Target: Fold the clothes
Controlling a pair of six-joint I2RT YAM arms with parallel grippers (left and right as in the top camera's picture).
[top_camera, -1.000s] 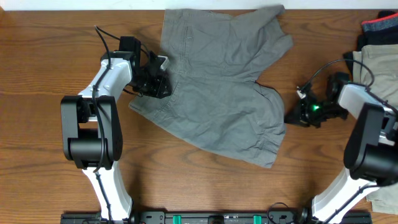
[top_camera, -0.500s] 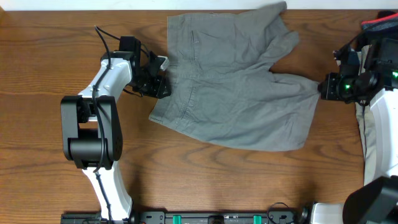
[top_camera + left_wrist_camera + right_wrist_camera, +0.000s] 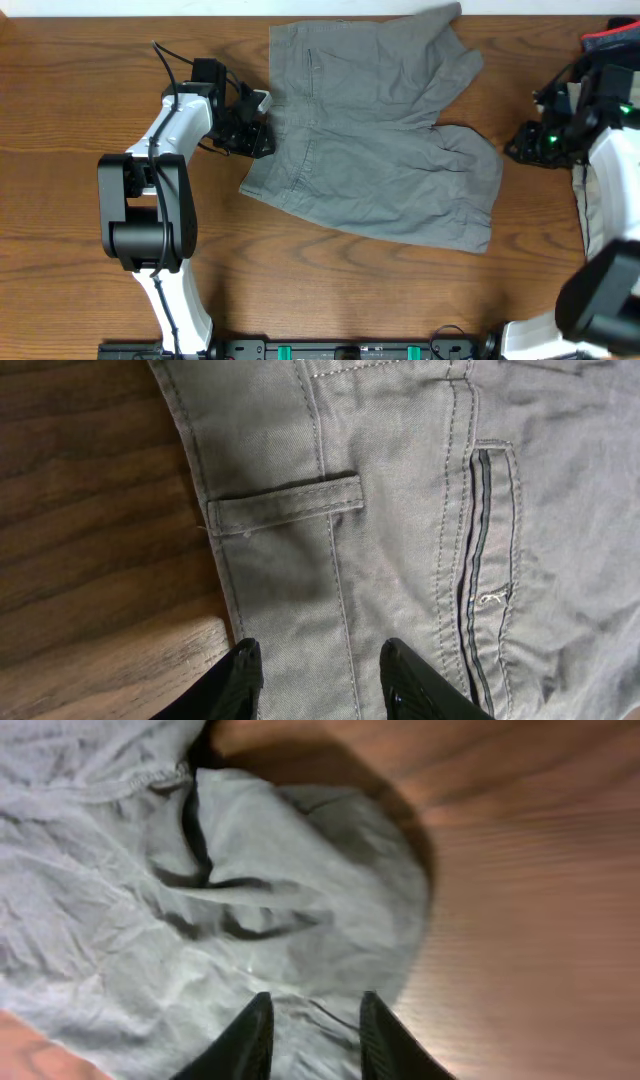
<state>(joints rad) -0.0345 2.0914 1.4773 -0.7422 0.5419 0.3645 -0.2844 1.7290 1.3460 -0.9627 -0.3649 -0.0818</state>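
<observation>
Working outward from my left gripper (image 3: 320,657): jaws part-spread, tips down on the waistband (image 3: 270,560) of the grey shorts (image 3: 380,140), below a belt loop (image 3: 285,503), no cloth visibly nipped. My right gripper (image 3: 315,1005) is also spread, holding nothing, just off the near leg's hem (image 3: 490,200). The shorts lie flat, waist left, legs right, so each arm fronts its own end.

We find the left arm (image 3: 160,150) stretched forward, its wrist turned to the right. The left fingers (image 3: 238,682) stand apart with a clear gap between them. The right arm (image 3: 612,170) reaches forward, wrist turned left. The right fingers (image 3: 248,1042) are parted.
</observation>
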